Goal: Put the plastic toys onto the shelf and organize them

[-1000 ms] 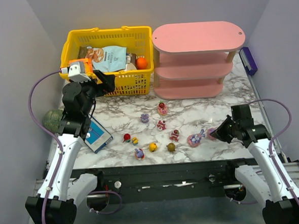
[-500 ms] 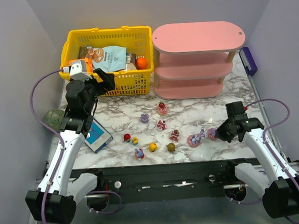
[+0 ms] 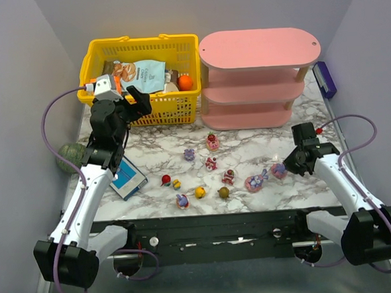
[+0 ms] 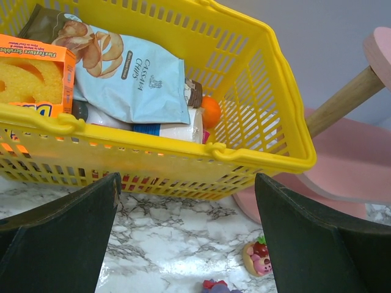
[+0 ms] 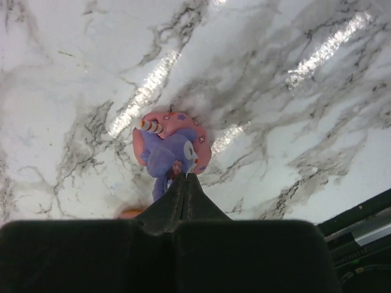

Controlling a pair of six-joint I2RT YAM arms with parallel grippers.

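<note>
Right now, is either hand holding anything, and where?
Left hand open, empty. Right hand shut at the purple unicorn toy, at its lower edge; a true grip cannot be told.

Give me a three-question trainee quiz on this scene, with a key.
1. True or false: the top board of the shelf is bare.
2. Fill in: the right pincer is ____, its tips at the purple unicorn toy.
3. The open left pincer faces: A) the yellow basket; B) the shelf; C) the purple unicorn toy.
Key: 1 true; 2 shut; 3 A.
</note>
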